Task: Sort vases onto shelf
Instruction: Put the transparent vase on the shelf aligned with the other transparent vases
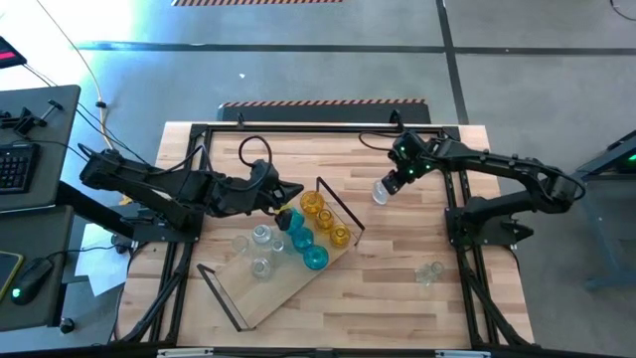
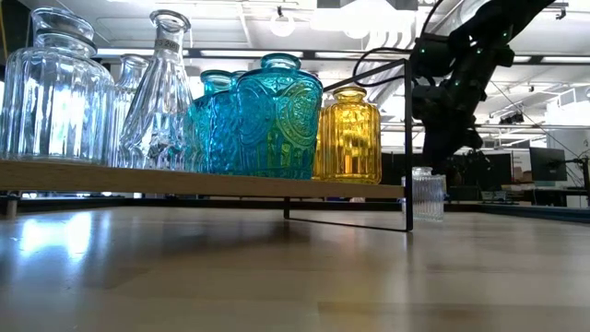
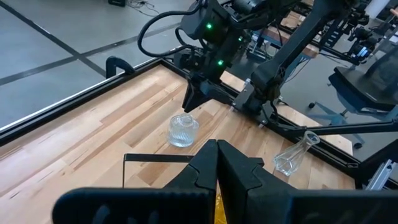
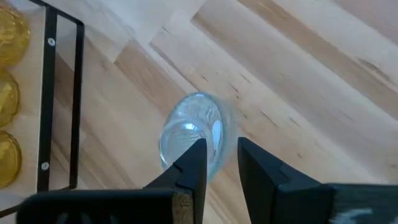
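**Ribbed clear vase under right gripper, rim between fingers**

Closest to the low camera: shelf (image 2: 203, 182) edge, crowding the left of frame, loaded with clear, teal and amber vases. Ribbed clear vase (image 1: 383, 191) upright on the tabletop (image 1: 417, 239), right of centre in the high view, just beyond the shelf's black wire end frame (image 1: 338, 211). Right gripper (image 4: 217, 165) directly above it, pointing down; fingers apart, seemingly straddling one side of the rim, one inside the mouth, one outside. Whether actually clamped on the glass, cannot tell. Long axis vertical, in line with the fingers, so probably a straight lift, then a carry toward frame left onto the board. Slender clear vase (image 1: 429, 271) lower right, well apart. Left gripper (image 1: 286, 195) fingers together, empty, hovering over the amber vases (image 1: 316, 209) at the shelf's upper end; farther from the ribbed vase than the right
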You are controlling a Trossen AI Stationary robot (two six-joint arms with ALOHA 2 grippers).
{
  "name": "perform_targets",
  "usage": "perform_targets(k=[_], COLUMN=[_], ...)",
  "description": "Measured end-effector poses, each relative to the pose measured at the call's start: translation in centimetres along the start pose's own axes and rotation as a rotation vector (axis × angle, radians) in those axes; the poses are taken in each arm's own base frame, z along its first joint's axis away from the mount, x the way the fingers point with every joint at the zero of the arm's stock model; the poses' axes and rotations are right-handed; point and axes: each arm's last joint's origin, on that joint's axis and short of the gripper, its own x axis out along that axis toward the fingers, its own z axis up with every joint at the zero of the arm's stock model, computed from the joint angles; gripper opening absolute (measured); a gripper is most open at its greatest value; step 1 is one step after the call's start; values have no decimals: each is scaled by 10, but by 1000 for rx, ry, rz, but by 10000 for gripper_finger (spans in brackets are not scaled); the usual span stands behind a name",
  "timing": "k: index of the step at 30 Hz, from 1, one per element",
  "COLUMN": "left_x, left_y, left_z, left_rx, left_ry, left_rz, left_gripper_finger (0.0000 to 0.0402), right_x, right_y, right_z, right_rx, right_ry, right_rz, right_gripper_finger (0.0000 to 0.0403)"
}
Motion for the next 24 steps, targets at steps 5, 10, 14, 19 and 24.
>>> perform_targets(k=[5, 10, 14, 19, 24], left_x=[0, 0, 0, 0, -1], left_y=[0, -1, -1, -1, -2], left_z=[0, 0, 0, -1, -1], left_rx=[-10, -10, -10, -10, -8], left_ry=[3, 14, 14, 15, 18], left_rz=[-4, -21, -22, -23, -31], left_gripper_finger=[0, 0, 0, 0, 0], right_x=[0, 0, 1, 12, 27], right_y=[0, 1, 1, 4, 10], right_z=[1, 1, 1, -1, -1], right_rx=[-3, -2, 17, 10, -4], right_ry=[-9, 2, 12, 56, 84], right_rz=[4, 35, 43, 26, -17], right_gripper_finger=[73, 103, 139, 157, 158])
